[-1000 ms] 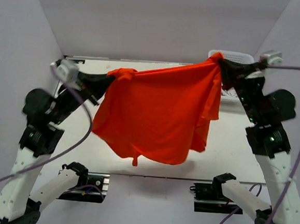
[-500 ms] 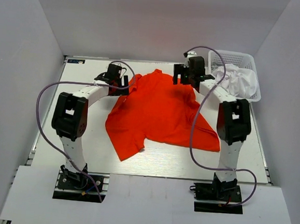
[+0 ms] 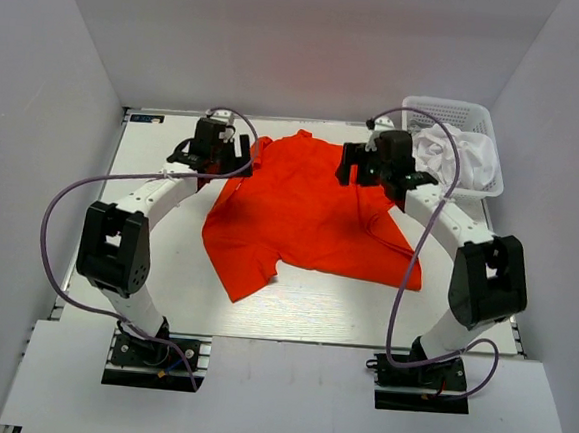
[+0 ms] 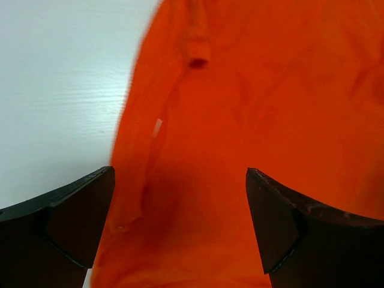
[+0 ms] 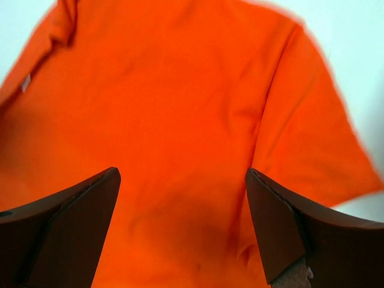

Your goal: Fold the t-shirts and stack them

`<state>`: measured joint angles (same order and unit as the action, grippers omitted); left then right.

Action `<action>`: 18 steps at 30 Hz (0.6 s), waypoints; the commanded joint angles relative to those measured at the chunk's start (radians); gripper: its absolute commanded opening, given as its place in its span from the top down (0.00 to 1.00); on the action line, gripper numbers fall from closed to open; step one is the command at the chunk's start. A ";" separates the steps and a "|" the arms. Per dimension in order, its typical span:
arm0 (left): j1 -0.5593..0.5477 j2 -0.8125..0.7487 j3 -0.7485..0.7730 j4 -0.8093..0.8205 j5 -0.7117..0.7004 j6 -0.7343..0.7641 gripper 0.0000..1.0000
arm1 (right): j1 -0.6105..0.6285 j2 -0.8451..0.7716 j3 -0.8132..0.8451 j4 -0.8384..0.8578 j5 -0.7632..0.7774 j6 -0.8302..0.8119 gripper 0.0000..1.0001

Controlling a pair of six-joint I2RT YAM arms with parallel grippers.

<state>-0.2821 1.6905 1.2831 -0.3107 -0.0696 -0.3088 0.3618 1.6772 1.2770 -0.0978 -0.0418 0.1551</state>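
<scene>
The orange-red t-shirt (image 3: 305, 213) lies spread on the white table, rumpled, with one sleeve reaching toward the front left. My left gripper (image 3: 213, 142) hovers open over the shirt's far left edge (image 4: 198, 150). Over the far right part of the shirt (image 5: 180, 120) my right gripper (image 3: 374, 163) also stands open. Both pairs of jaws are wide apart with only cloth below them. A white t-shirt (image 3: 462, 158) lies bunched in the basket at the back right.
The white lattice basket (image 3: 456, 111) stands at the table's far right corner. Grey walls close in on the left, back and right. Purple cables loop from both arms. Bare table (image 3: 166, 257) shows to the left and in front of the shirt.
One second ago both grippers held the orange-red shirt hanging up in the air. They have since lowered it onto the table, let go and opened.
</scene>
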 commanded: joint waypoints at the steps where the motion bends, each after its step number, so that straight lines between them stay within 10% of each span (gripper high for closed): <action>1: -0.014 0.010 -0.041 0.071 0.226 0.037 0.00 | 0.008 -0.048 -0.113 0.010 -0.033 0.044 0.10; 18: -0.043 0.501 0.475 -0.064 -0.144 0.149 0.01 | 0.011 -0.074 -0.297 -0.022 -0.081 0.101 0.10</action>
<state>-0.3267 2.1765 1.7020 -0.3447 -0.1516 -0.2066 0.3714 1.6310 1.0054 -0.1135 -0.1333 0.2554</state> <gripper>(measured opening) 0.991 0.904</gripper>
